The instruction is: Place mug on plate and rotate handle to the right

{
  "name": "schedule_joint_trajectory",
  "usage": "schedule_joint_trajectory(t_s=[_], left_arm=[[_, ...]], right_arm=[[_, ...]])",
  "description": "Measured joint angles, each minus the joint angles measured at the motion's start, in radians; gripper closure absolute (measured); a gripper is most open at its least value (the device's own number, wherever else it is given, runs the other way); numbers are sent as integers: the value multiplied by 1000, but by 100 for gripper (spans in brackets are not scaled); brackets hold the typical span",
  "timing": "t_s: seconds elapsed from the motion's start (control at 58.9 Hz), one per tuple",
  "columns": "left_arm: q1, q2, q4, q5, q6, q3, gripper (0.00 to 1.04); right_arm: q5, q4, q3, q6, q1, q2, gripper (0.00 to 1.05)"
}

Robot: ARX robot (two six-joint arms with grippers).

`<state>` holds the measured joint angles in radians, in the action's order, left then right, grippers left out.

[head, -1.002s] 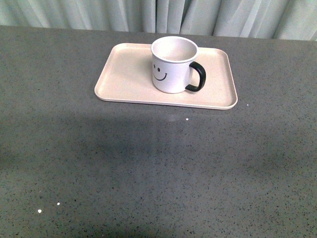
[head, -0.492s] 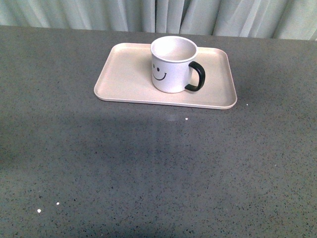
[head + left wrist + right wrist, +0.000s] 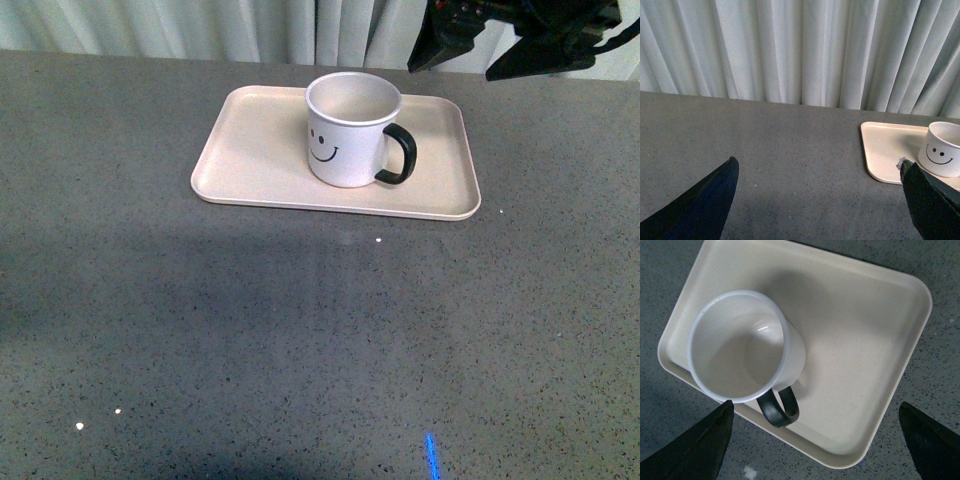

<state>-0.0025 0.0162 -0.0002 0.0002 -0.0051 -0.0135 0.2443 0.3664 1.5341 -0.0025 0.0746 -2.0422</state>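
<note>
- Grey speckled tabletop [image 3: 300,340], filling the front view from the near edge to the far drapery. Small white flecks [image 3: 80,426] lie at the near left and a short blue streak [image 3: 432,455] at the near right.
- Left claw [image 3: 818,162], seen only in the left wrist view. Its two dark fingers [image 3: 700,205] are spread wide with nothing between them, low over bare tabletop and well apart from the plate.
- Plate [image 3: 250,150], pale pink-beige with a low rim, lying flat on the far half of the tabletop. The left wrist view catches only its left part, with two rounded corners [image 3: 885,150]. The right wrist view shows it from above [image 3: 855,355].
- Mug [image 3: 350,130], white, standing upright on the plate just right of its middle.
  - The smiley face [image 3: 322,152] shows in the front view and squarely in the left wrist view [image 3: 940,156].
  - The right wrist view [image 3: 740,345] shows the bare white interior instead, and no face.
- Handle [image 3: 398,155], a glossy black loop pointing to the robot's right and slightly toward the near side. It shows from above in the right wrist view [image 3: 777,407] and is hidden in the left wrist view.
- Right claw [image 3: 450,70], high at the far right, beyond the plate. In its own view [image 3: 815,405] the fingers [image 3: 695,445] are spread wide, clear of the mug and gripping nothing.
- Pale pleated curtains [image 3: 250,30], hanging behind the tabletop's far edge.
</note>
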Motion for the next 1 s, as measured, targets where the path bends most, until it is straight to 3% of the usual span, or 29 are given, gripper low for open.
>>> schedule_joint_trajectory(t_s=[0.832, 1.002], left_arm=[[0, 0, 0, 0, 0, 0, 9], [0, 0, 0, 0, 0, 0, 9]], right_arm=[[-69, 116, 238, 64, 85, -234, 9], [-92, 163, 308, 90, 89, -275, 31]])
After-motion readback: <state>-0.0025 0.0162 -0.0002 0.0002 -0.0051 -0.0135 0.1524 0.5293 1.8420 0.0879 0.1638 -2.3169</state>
